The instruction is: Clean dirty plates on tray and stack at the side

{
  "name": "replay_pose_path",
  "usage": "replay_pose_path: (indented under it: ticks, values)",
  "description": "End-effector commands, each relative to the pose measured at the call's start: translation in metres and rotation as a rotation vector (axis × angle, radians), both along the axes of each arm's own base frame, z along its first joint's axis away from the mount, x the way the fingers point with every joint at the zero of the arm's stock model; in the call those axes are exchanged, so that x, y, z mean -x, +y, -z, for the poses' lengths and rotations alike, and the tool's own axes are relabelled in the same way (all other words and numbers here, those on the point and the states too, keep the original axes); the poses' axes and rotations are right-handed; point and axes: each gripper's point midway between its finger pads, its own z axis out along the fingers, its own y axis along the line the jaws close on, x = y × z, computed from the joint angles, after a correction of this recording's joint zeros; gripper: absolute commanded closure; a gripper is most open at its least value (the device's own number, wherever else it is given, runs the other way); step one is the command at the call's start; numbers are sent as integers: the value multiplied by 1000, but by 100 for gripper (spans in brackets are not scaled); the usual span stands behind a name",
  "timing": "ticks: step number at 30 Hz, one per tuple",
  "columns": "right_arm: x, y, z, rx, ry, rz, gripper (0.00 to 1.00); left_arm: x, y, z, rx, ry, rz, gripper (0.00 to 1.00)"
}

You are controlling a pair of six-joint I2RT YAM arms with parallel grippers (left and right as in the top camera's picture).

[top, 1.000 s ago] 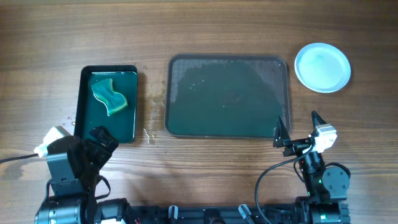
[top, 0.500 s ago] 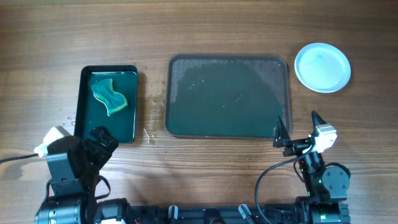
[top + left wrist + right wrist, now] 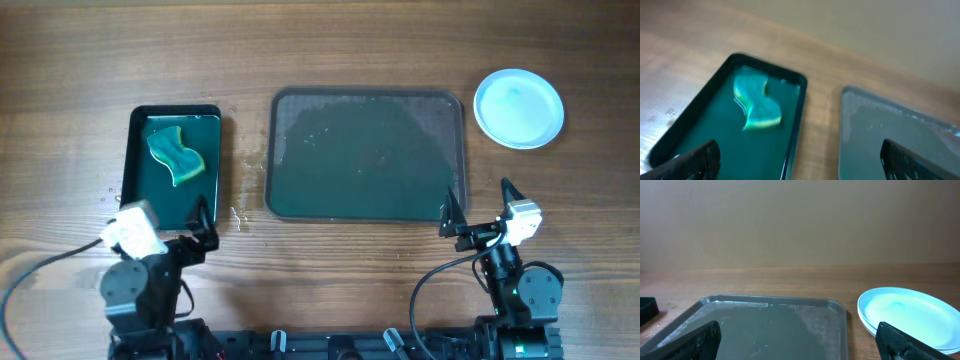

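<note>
While left gripper [image 3: 800, 167], right gripper [image 3: 478, 197] gape wide before grey tray [image 3: 360, 160], plate stack [image 3: 518, 108] sits right of it, sponge [image 3: 176, 155] in black tray [image 3: 158, 195] left.

Overhead view was evenly lit by soft, diffuse light; shadows were faint and detail was sharp. The wet tray [image 3: 360, 160] gave a dull pale sheen with no hard glare. Left wrist view was smeared throughout, the sponge [image 3: 756, 102] soft-edged. Right wrist view was clearer: plates [image 3: 905, 312] bright, near fingertips [image 3: 695, 341] dark and unfocused.
</note>
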Motion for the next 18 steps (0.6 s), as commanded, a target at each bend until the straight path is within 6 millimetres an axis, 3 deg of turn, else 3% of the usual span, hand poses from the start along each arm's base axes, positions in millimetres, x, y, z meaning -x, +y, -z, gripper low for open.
replay_pose_path:
  ticks: [1, 10, 18]
  values:
    - [1, 3, -2, -5, -12, -18, 0, -7, -13, 11, -24, -73, 86, 0]
    - [1, 3, -2, -5, -12, -18, 0, -18, -16, -1, -53, -273, 106, 0]
    - [1, 3, -2, -5, -12, -18, 0, -26, -26, 5, -56, -360, 149, 0]
